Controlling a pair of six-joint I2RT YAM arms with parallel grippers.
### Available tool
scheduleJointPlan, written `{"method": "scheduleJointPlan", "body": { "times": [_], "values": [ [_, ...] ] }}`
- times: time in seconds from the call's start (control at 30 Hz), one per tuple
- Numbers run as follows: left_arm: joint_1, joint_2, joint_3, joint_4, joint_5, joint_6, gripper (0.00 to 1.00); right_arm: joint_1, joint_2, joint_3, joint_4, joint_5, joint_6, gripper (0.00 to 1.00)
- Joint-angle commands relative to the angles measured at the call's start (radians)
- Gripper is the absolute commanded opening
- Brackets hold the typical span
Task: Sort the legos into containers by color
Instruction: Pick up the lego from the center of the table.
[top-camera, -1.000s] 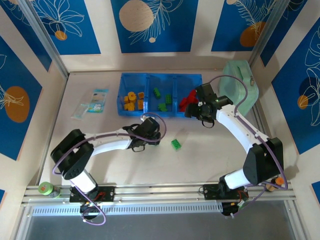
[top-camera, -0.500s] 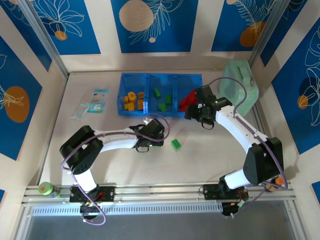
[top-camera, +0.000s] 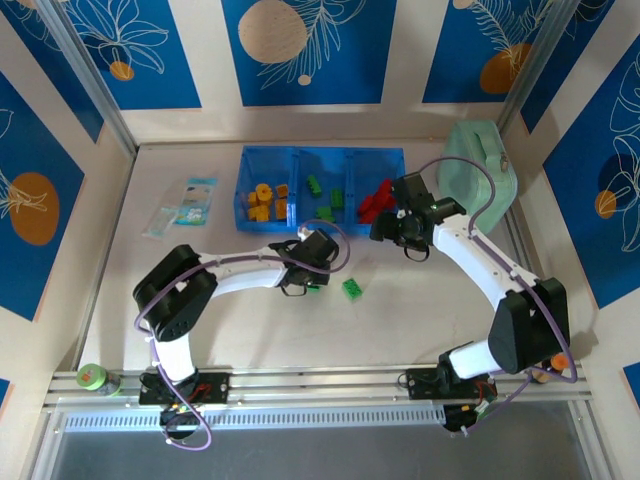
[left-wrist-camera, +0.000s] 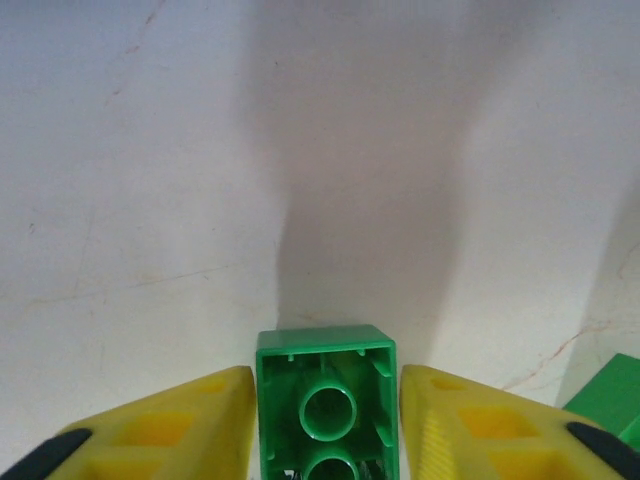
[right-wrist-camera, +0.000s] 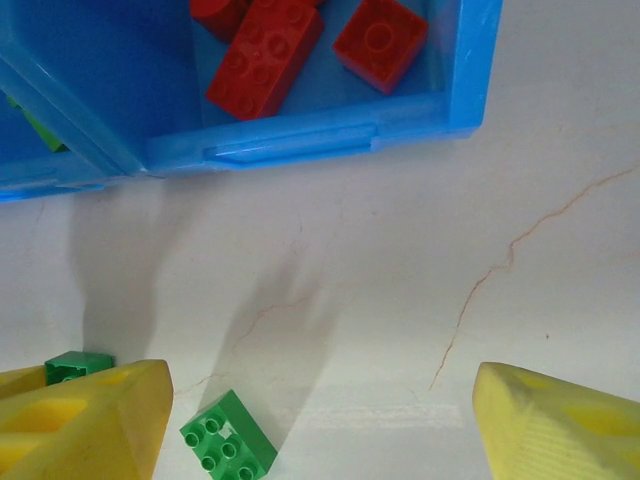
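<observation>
Getting green lego (left-wrist-camera: 325, 410) pinched across its flat sides, hollow end out, in left gripper (left-wrist-camera: 326, 388): jaws still closing on it, mid table (top-camera: 250, 330), short of containers (top-camera: 322, 150). Guessing side grip chosen to stop twisting. Leaves second green lego (top-camera: 352, 288) loose just beside. Has right gripper (right-wrist-camera: 320, 415) wide open, empty, near red bin (right-wrist-camera: 300, 135) front wall, presumably parked clear.
</observation>
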Motion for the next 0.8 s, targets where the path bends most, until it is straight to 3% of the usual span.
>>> {"method": "scheduleJointPlan", "body": {
  "times": [0.0, 0.17, 0.33, 0.47, 0.77],
  "values": [
    [-0.003, 0.016, 0.021, -0.052, 0.009, 0.032, 0.35, -0.007, -0.037, -0.023, 0.002, -0.011, 0.016, 0.79],
    [-0.003, 0.027, 0.026, -0.073, 0.008, 0.045, 0.32, -0.010, -0.044, -0.043, 0.007, -0.015, 0.020, 0.79],
    [-0.005, 0.039, 0.034, -0.094, 0.011, 0.048, 0.47, -0.012, -0.054, -0.054, 0.013, -0.016, 0.025, 0.79],
    [-0.006, 0.052, 0.034, -0.091, 0.016, 0.045, 0.48, -0.013, -0.056, -0.062, 0.019, -0.016, 0.029, 0.79],
    [-0.002, 0.028, 0.073, -0.121, -0.022, 0.074, 0.29, -0.017, -0.079, -0.076, 0.019, -0.013, 0.033, 0.79]
  ]
}}
